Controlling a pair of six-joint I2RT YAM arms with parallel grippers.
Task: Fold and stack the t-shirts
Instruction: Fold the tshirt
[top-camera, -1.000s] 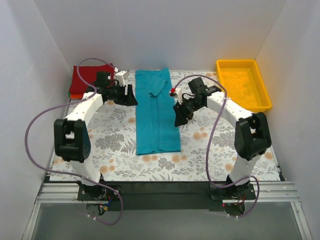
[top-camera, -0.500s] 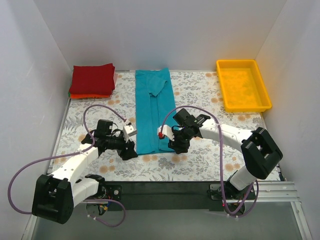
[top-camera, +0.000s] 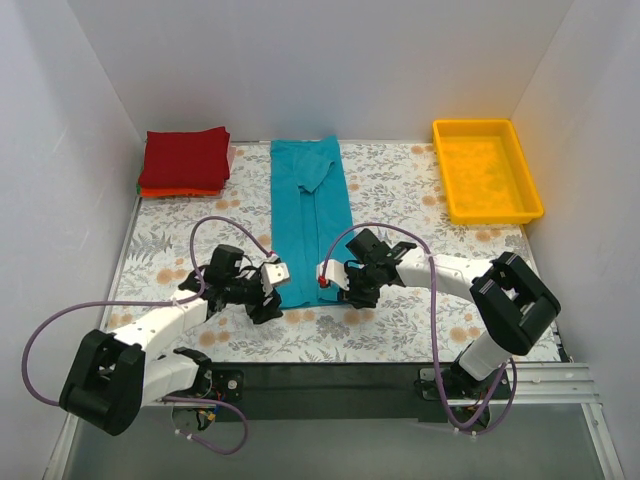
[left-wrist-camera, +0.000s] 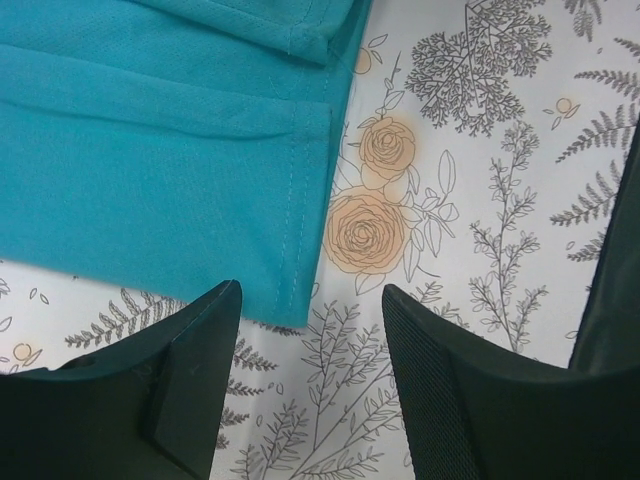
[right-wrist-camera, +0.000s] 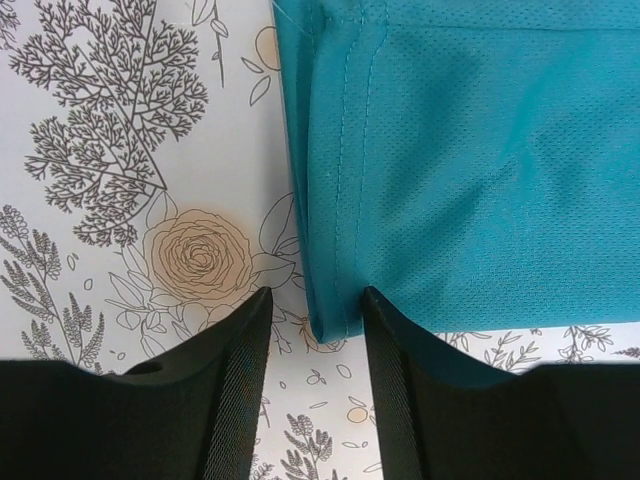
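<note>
The teal-blue t-shirt (top-camera: 310, 215) lies folded lengthwise as a long strip down the middle of the table. My left gripper (top-camera: 268, 301) is open at the strip's near left corner; in the left wrist view (left-wrist-camera: 312, 340) the corner of the shirt (left-wrist-camera: 160, 180) lies just ahead of the left finger. My right gripper (top-camera: 350, 291) is open at the near right corner; in the right wrist view (right-wrist-camera: 317, 330) the fingers stand either side of the hem corner of the shirt (right-wrist-camera: 470, 160). A dark red folded shirt (top-camera: 185, 157) tops a stack at the far left, with an orange one (top-camera: 170, 191) under it.
A yellow plastic tray (top-camera: 487, 170) stands at the far right. The floral table covering (top-camera: 420, 190) lies under everything. White walls close in the left, back and right sides. A green edge (top-camera: 139, 185) shows at the stack's left side.
Both arms came from beside the shirt's far half to its near end, then closed in on the two near corners. The shirt has not moved.
</note>
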